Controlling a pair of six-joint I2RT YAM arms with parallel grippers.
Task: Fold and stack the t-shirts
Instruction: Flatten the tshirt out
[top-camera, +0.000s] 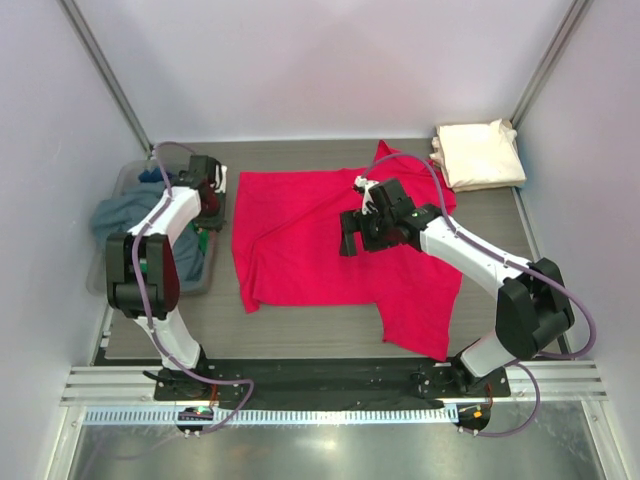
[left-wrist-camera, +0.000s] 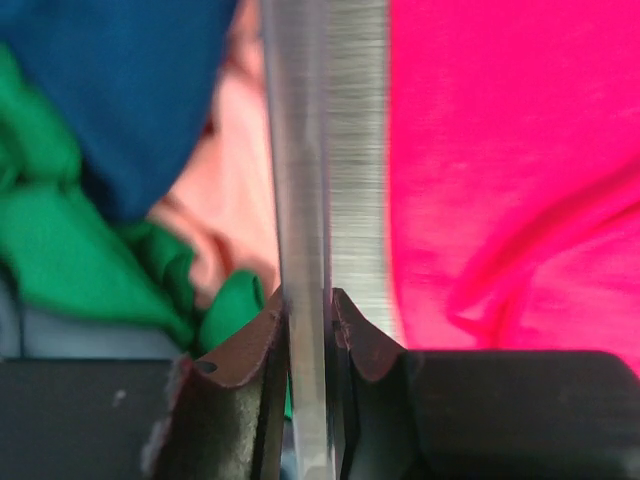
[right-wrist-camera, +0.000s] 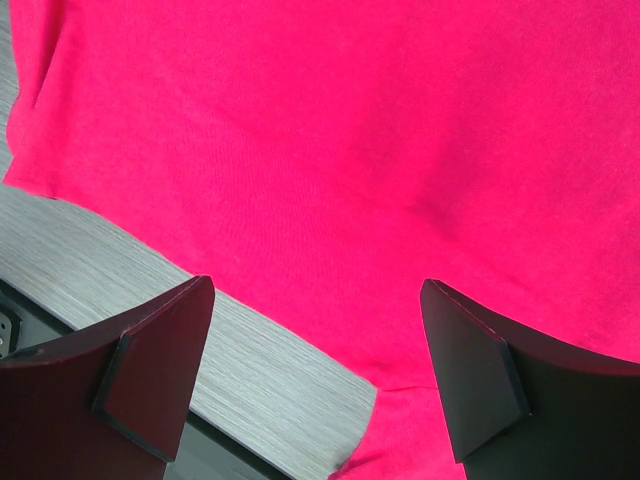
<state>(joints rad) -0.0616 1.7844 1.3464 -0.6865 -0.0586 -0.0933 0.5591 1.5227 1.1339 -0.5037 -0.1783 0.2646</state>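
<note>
Top external: right arm (top-camera: 470, 255) leans inward, claw (top-camera: 360, 235) spread over t-shirt (top-camera: 300, 240).

No legible text, label, brand, number or sign on anything here.

Saw a grey wood-grain table (top-camera: 300, 325). Noted a red t-shirt (top-camera: 300, 230) spread mostly flat across its middle, lightly creased, with one corner reaching toward the near right. Found a cream t-shirt (top-camera: 480, 155) folded square in the far right corner, just beside the red one. Spotted a clear plastic bin (top-camera: 125, 178) at the left edge.
</note>
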